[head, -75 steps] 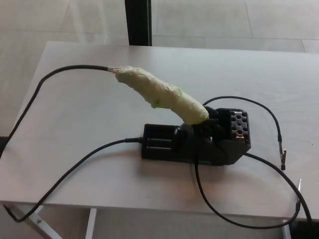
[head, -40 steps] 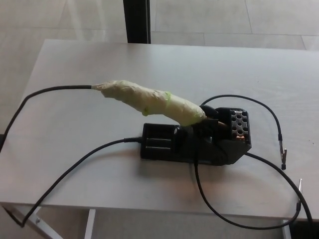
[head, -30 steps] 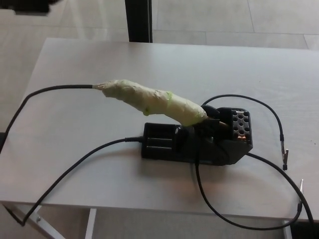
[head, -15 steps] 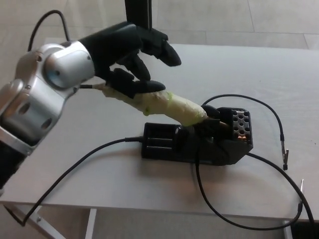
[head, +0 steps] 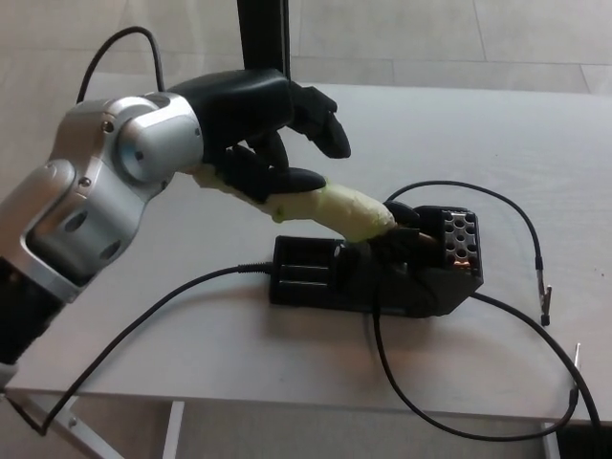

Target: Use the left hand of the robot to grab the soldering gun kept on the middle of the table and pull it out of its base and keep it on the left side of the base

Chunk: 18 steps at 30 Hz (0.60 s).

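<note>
The soldering gun has a handle wrapped in pale green tape and slants up to the left, its tip still seated in the black base at mid-table. My left hand hovers over the handle's upper end, thumb over it and two fingers spread above it, open, not closed around it. The hand hides the handle's rear part. My right hand does not show.
A black cable runs from the base's left end to the table's front-left corner. More leads loop on the right, ending in small clips near the right edge. A dark post stands behind the white table.
My left arm has come in from the upper left and settled over the gun's handle, moving a little right and lower in the last half second. The gun stays in the base.
</note>
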Available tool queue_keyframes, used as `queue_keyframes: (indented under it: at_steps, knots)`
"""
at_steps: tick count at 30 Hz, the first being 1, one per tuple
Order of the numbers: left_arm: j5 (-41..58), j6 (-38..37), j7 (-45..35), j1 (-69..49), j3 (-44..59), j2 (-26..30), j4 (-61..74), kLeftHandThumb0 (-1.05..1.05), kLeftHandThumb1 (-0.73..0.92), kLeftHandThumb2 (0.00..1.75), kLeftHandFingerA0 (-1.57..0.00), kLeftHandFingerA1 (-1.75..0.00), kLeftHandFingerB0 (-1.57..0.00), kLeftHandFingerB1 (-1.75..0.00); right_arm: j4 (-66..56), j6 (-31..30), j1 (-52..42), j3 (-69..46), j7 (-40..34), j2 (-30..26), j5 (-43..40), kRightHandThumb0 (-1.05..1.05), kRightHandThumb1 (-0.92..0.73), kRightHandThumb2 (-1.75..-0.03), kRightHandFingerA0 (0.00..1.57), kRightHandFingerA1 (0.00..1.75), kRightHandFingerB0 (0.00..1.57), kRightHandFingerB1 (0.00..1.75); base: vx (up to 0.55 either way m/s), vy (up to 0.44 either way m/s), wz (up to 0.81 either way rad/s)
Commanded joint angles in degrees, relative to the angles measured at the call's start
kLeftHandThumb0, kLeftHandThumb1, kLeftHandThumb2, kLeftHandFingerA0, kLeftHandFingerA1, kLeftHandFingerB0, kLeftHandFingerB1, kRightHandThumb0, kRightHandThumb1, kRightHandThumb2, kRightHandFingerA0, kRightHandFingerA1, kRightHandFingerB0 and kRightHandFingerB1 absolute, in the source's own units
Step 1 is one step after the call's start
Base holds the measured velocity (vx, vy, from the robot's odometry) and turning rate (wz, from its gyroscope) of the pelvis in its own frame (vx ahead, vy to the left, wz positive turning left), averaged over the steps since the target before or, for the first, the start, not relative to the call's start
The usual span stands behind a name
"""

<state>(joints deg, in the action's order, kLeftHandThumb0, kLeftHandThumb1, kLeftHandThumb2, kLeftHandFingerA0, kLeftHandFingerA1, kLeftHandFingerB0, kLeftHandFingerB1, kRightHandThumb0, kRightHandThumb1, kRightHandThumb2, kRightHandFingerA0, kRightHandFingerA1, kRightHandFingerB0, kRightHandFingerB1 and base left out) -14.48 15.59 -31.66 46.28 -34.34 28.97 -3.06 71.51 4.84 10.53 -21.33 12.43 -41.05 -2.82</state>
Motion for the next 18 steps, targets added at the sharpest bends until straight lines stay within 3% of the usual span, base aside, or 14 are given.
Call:
queue_keyframes:
  at_steps: [1,2,3,4,8,9,14,15,16,18]
  knots:
    - [-2.64,0.38,-6.42,0.76,0.48,1.74,0.57,-0.73,0.91,0.67,-0.37,-0.58,-0.36,-0.47,0.09,0.74,0.82,0.11,0.22,-1.86,-0.55,-1.05,-0.46,-1.14,1.06,1.21,0.28,1.56,0.0,0.0,0.0]
    - [-2.77,2.01,-8.38,0.9,0.13,2.19,1.17,-0.71,0.72,1.14,-0.34,-0.64,-0.22,-0.53,0.02,0.91,0.86,-0.08,0.46,-1.9,-0.79,-1.05,-0.44,-1.13,1.06,1.21,0.25,1.58,0.0,0.0,0.0]
    - [-2.8,2.68,-9.19,0.87,0.1,2.33,1.37,-0.71,0.72,1.14,-0.34,-0.64,-0.22,-0.53,-0.03,0.7,1.04,-0.24,0.5,-1.98,-0.96,-1.05,-0.44,-1.13,1.06,1.21,0.25,1.58,0.0,0.0,0.0]
    - [-2.89,2.77,-10.01,0.72,0.06,2.56,1.59,-0.76,0.92,0.68,-0.36,-0.59,-0.33,-0.46,0.06,0.6,1.22,-0.28,0.38,-2.05,-0.97,-1.05,-0.42,-1.12,1.07,1.21,0.26,1.57,0.0,0.0,0.0]
    - [-3.99,5.1,-12.64,0.84,-0.6,2.75,1.17,-0.85,0.92,0.71,-0.31,-0.58,-0.29,-0.42,0.04,0.93,1.54,0.22,0.66,-2.48,-0.43,-1.05,-0.44,-1.13,1.05,1.21,0.23,1.59,0.0,0.0,0.0]
    - [-4.81,5.88,-13.81,0.9,-1.3,3.14,1.35,-0.86,0.91,0.73,-0.28,-0.55,-0.21,-0.39,0.24,0.83,1.77,0.2,0.09,-2.35,-0.4,-1.05,-0.46,-1.1,1.07,1.18,0.25,1.56,0.0,0.0,0.0]
    - [-3.97,7.49,-15.93,0.14,-0.07,2.93,2.49,-0.83,0.92,0.7,-0.42,-0.64,-0.17,-0.36,0.35,1.8,1.91,0.44,0.16,-2.39,-0.21,-1.05,-0.52,-1.04,1.1,1.17,0.27,1.56,0.0,0.0,0.0]
    - [-3.2,7.81,-16.25,0.0,0.62,2.65,2.61,-0.83,0.75,1.09,-0.44,-0.71,-0.1,-0.46,0.28,1.87,2.06,0.36,0.31,-2.47,-0.33,-1.05,-0.54,-1.03,1.09,1.17,0.26,1.56,0.0,0.0,0.0]
    - [-1.52,10.79,-17.58,-0.26,1.66,2.17,3.58,-0.8,0.91,0.68,-0.48,-0.74,-0.08,-0.29,0.19,1.33,2.23,-0.06,0.26,-2.36,-0.84,-1.05,-0.56,-0.97,1.09,1.19,0.33,1.58,0.0,0.0,0.0]
    - [-1.78,11.13,-18.15,-0.4,1.89,2.09,4.14,-0.8,0.91,0.68,-0.5,-0.77,-0.06,-0.27,-0.03,1.83,2.01,0.21,0.38,-2.41,-0.58,-1.05,-0.56,-1.0,1.07,1.19,0.27,1.57,0.0,0.0,0.0]
